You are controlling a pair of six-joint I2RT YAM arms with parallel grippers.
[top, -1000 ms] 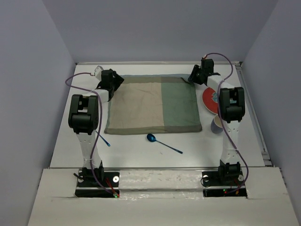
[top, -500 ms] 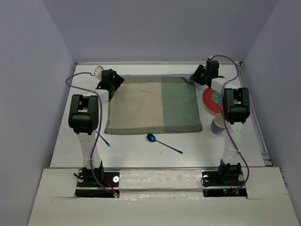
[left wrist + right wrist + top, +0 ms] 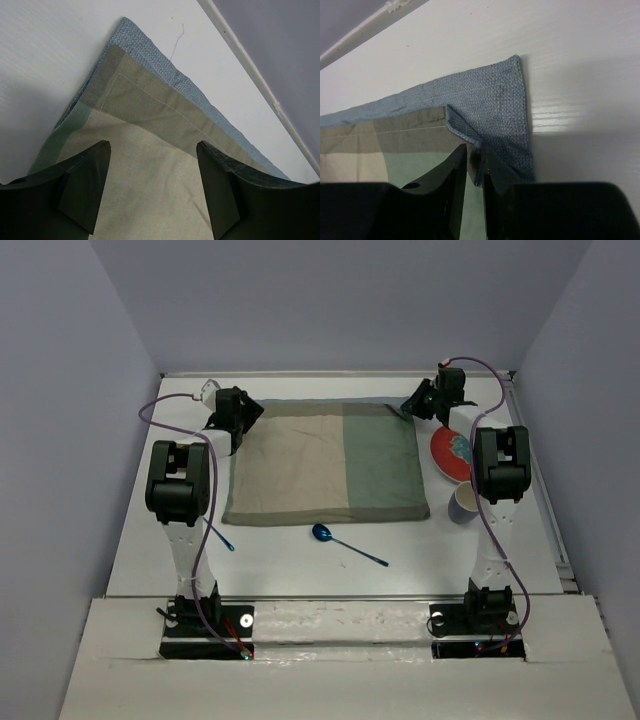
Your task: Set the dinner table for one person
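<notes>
The white dinner table [image 3: 300, 565] holds a tan-and-green placemat [image 3: 320, 465] with a blue underside, lying flat in the middle. My left gripper [image 3: 236, 422] is open just above the mat's far left corner [image 3: 150, 115], with its fingers [image 3: 87, 185] straddling tan cloth and holding nothing. My right gripper [image 3: 416, 406] is at the far right corner, shut on a folded-over flap of the placemat [image 3: 495, 95]. In the right wrist view the gripper [image 3: 473, 149] pinches the blue fold.
A red plate [image 3: 450, 453] and a pale cup [image 3: 464, 502] stand right of the mat, beside my right arm. A blue spoon [image 3: 323, 533] lies in front of the mat. Another blue utensil [image 3: 221, 538] lies by my left arm. Lavender walls [image 3: 70, 440] enclose the table.
My right arm has shifted a little to the right and farther back, uncovering more of the cup. The left arm has not moved.
</notes>
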